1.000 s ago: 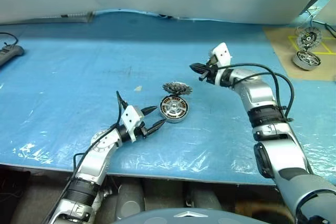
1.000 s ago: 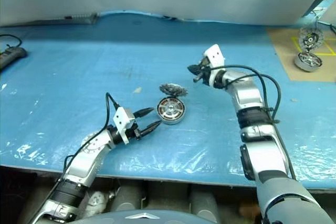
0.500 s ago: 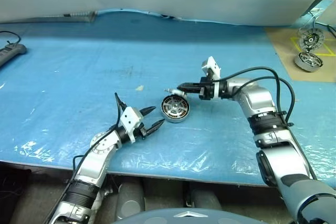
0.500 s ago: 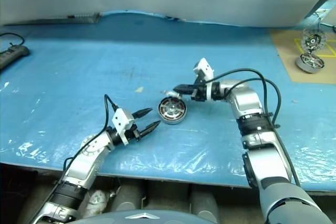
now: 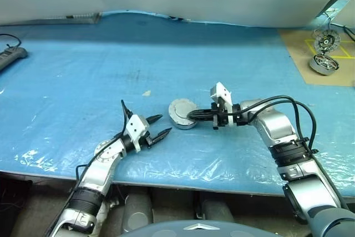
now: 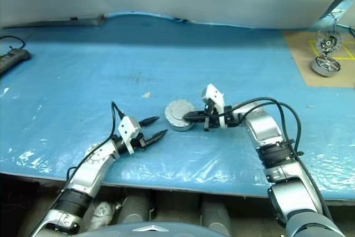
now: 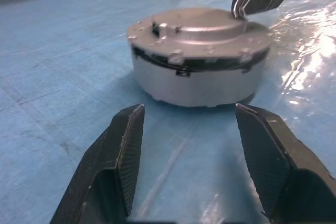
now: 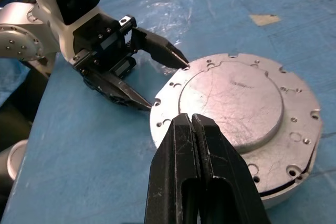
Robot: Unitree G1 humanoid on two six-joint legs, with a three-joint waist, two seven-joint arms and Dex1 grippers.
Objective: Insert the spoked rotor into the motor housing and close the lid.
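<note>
Surface: blue plastic-covered table (image 5: 83,70).
Head view: motor can (image 5: 182,114) at centre, lid (image 5: 181,109) down on it; right gripper (image 5: 191,116), fingers pressed together, tips over the lid; left gripper (image 5: 162,126) lower left, jaws apart.
Left wrist view: can (image 7: 199,72) just beyond the spread fingers (image 7: 123,150).
Right wrist view: closed tips over the lid (image 8: 236,108).

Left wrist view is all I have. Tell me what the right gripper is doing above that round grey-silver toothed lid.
Observer: The right gripper is shut, its joined tips at the lid's rim. The lid lies flat over the short round silver motor housing.
Operator: Report what lies off to the right.
Observer: A duplicate silver motor sits on a tan mat at the far right.
Operator: Now the left.
Observer: A black power strip lies at the far left edge.
</note>
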